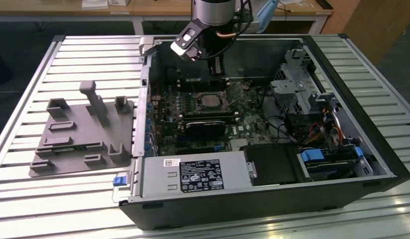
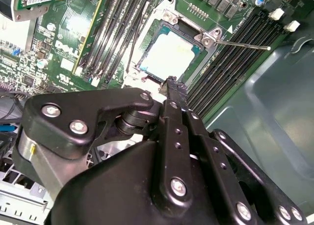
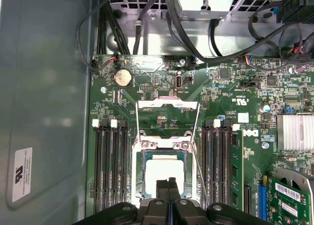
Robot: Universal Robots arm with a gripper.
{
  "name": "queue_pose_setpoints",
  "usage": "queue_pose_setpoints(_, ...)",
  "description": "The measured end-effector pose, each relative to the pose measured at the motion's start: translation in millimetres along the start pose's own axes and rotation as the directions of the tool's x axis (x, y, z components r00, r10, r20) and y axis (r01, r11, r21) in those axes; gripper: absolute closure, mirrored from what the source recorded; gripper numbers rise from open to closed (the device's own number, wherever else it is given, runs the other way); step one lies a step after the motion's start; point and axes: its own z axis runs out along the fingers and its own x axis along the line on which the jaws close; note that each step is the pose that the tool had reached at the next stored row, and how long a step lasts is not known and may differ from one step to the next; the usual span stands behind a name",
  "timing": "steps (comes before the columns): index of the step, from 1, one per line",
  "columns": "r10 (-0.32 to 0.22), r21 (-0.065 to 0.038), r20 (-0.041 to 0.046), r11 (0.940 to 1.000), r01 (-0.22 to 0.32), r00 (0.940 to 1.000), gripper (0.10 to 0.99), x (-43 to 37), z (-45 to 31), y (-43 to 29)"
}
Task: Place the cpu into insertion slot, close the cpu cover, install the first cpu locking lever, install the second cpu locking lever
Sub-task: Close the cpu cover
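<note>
The cpu (image 3: 163, 173) (image 2: 169, 55), a pale silver square, lies in the black-rimmed insertion slot (image 3: 139, 178) on the green motherboard, also seen in the exterior view (image 1: 209, 101). The cpu cover (image 3: 168, 104), a thin metal frame with a window, is swung back open beyond the slot, off the chip. A thin locking lever rod (image 2: 245, 44) (image 3: 198, 171) sticks out free from a socket corner. My gripper (image 3: 168, 185) (image 2: 171, 83) (image 1: 193, 56) hangs just above the cpu's near edge, its black fingers pressed together with nothing between them.
Long black memory slots (image 3: 110, 166) (image 3: 221, 166) flank the socket on both sides. Cables (image 3: 147, 18) and a drive cage (image 1: 298, 84) crowd the case's far parts. A power supply (image 1: 191, 174) sits at the case front. A grey fixture plate (image 1: 78, 139) lies on the table at the exterior view's left.
</note>
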Motion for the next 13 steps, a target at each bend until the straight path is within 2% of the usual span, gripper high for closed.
queue_pose_setpoints(5, 0.000, 0.000, 0.0000, 1.0000, 0.000, 1.0000, 0.984, 0.0, -0.4, 0.0)
queue_pose_setpoints(8, 0.000, 0.001, 0.0001, 1.0000, 0.000, 1.0000, 0.984, 0.0, -0.2, 2.5)
queue_pose_setpoints(13, 0.000, 0.006, 0.0000, 1.0000, 0.000, 1.0000, 0.984, 0.1, 0.7, 15.0)
